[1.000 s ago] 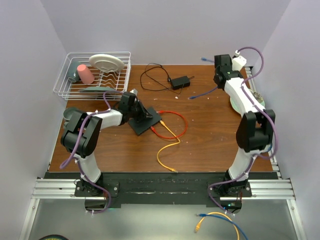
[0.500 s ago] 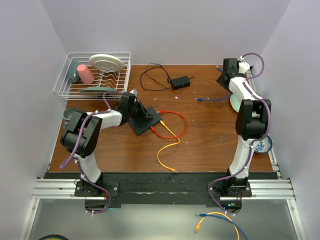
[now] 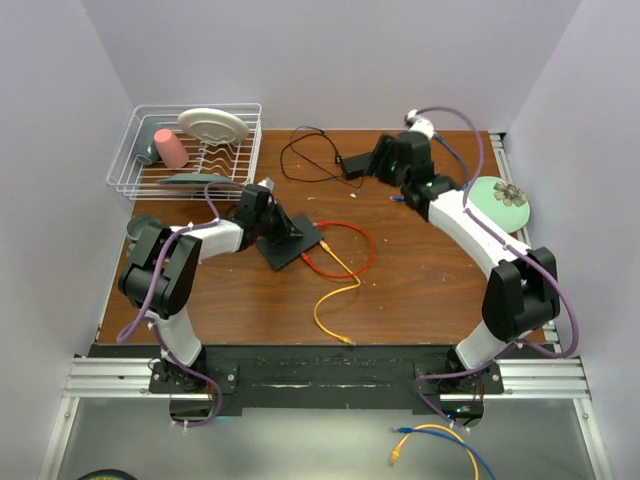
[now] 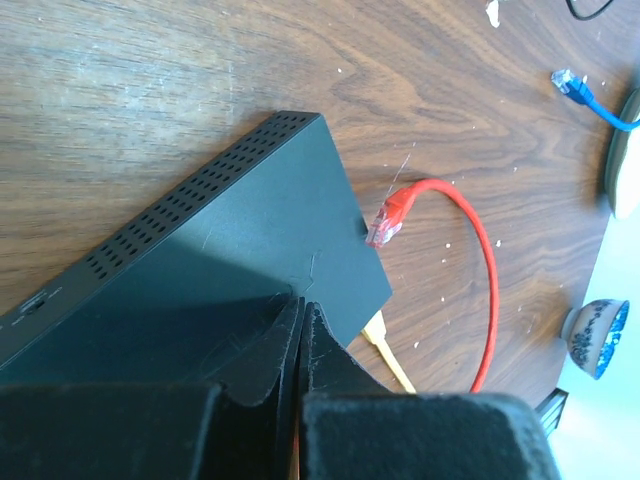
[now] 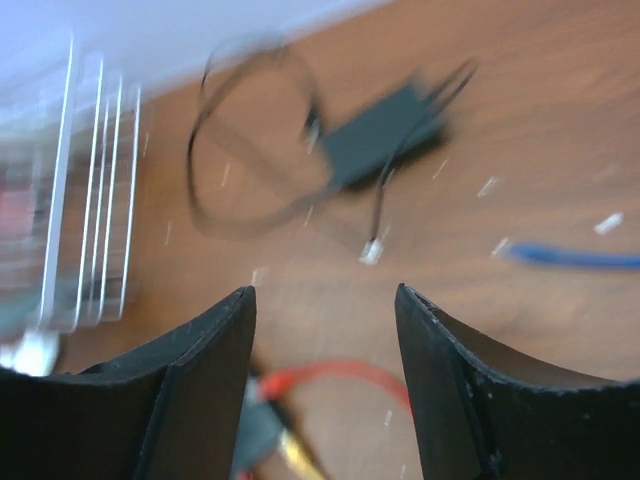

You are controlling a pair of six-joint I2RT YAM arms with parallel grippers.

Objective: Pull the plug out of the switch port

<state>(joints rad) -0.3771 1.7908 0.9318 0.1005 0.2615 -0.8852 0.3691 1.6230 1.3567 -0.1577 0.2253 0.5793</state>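
I pin the switch (image 4: 230, 260) with the shut, empty left gripper (image 4: 300, 305); the right gripper (image 5: 322, 292) hangs open, holding nothing. The red plug (image 4: 385, 218) and yellow plug (image 4: 385, 350) look seated, unpulled.

flat matte-black rectangular switch box (image 3: 292, 245) lies on the brown wooden table (image 3: 420, 290), left of centre, turned on a diagonal. in the left wrist view its top is plain and smooth, with a row of small vent holes (image 4: 190, 193) running down one long side. the port edge (image 4: 355, 212) is the long side opposite the vent holes, though the sockets themselves don't show. the red plug (image 4: 384, 222), red boot with a clear tip, sits right up against the narrow side; can't tell if it's seated. the yellow plug (image 4: 385, 350) meets the port edge just round the corner, its tip hidden by the box.
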